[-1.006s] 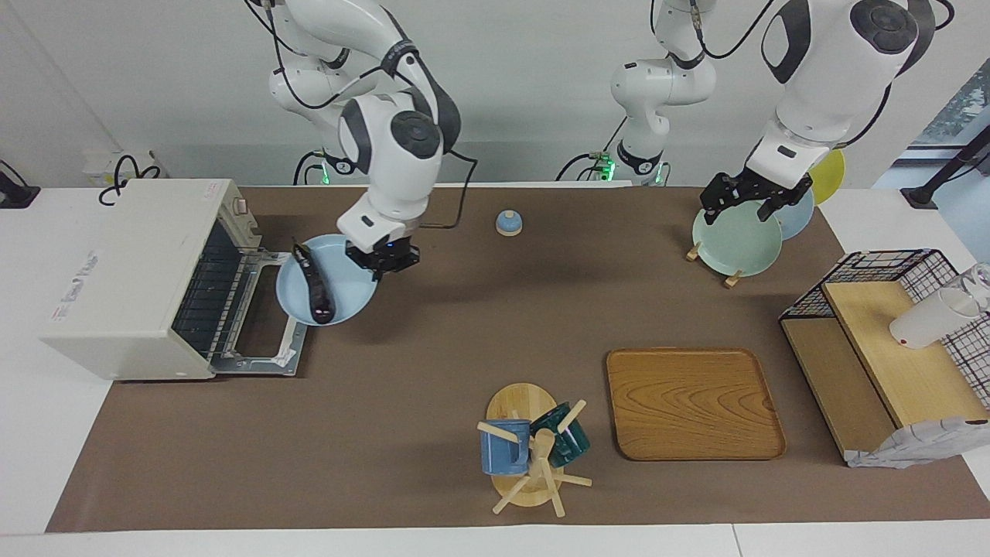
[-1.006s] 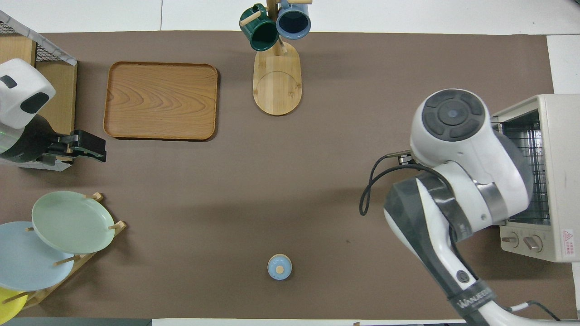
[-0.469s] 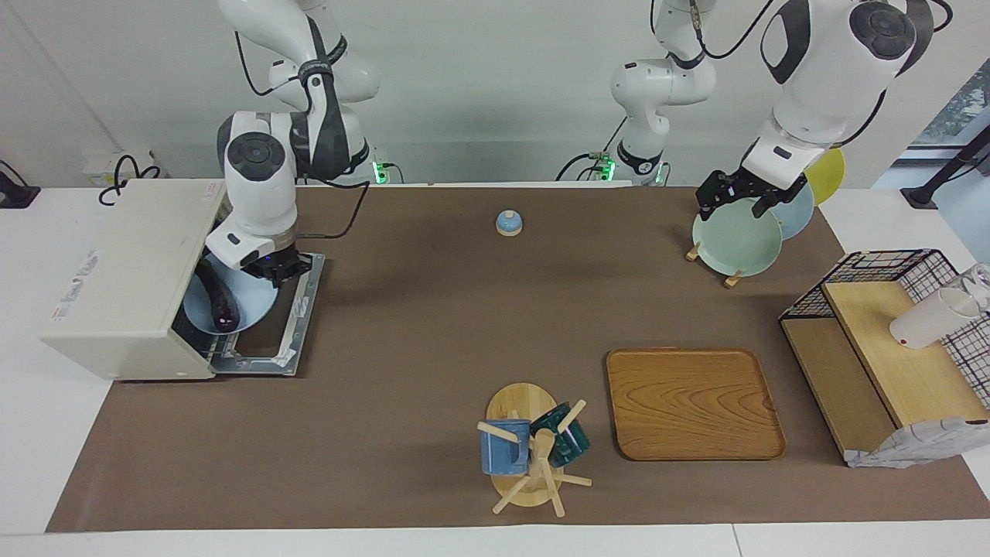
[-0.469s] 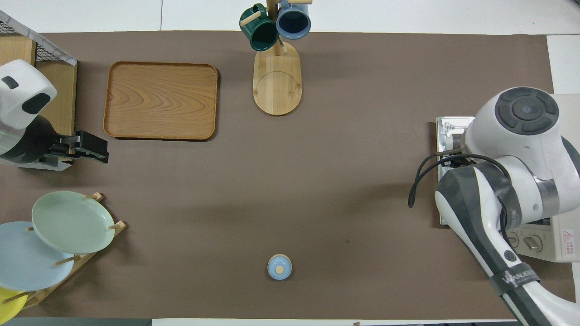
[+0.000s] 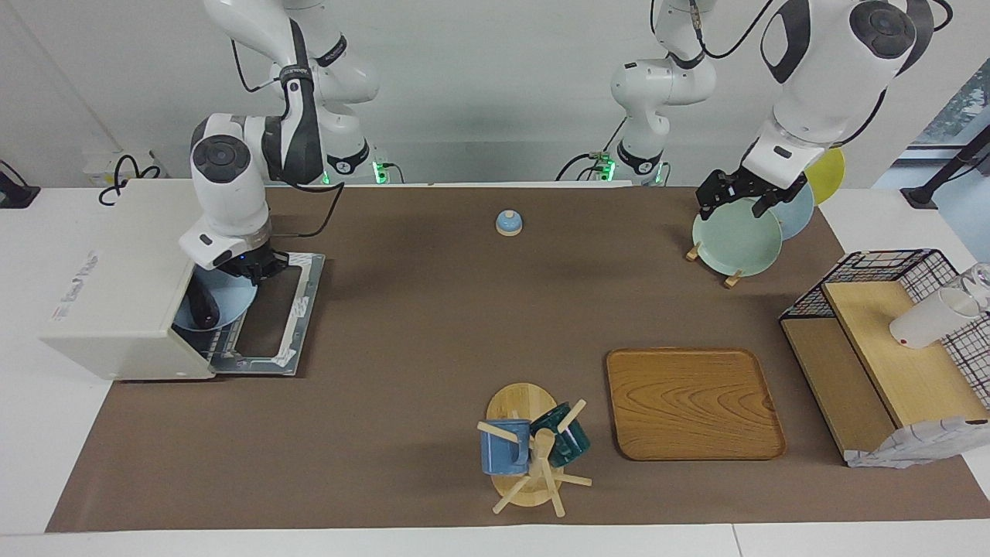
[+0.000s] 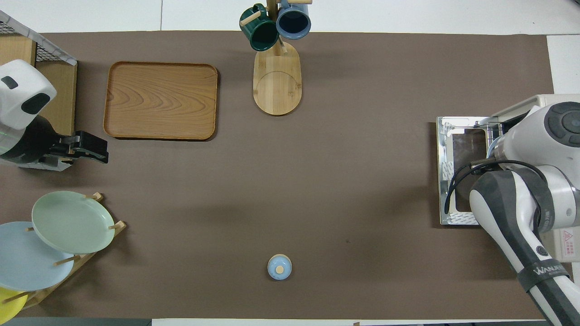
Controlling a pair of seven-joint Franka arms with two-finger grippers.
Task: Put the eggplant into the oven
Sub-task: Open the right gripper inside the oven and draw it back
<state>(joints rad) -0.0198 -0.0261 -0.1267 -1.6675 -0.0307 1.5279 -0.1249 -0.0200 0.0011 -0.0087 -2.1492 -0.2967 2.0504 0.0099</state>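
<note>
My right gripper (image 5: 253, 271) is pinched on the rim of a pale blue plate (image 5: 224, 298), holding it at the mouth of the oven (image 5: 116, 286) over the dropped-open door (image 5: 282, 309). The eggplant (image 5: 203, 304) lies on that plate, partway inside the oven opening (its inner end is hidden by the oven's top). My left gripper (image 5: 735, 197) waits with fingers spread above the green plate (image 5: 735, 244) standing in the plate rack at the left arm's end of the table, touching nothing as far as I can see.
</note>
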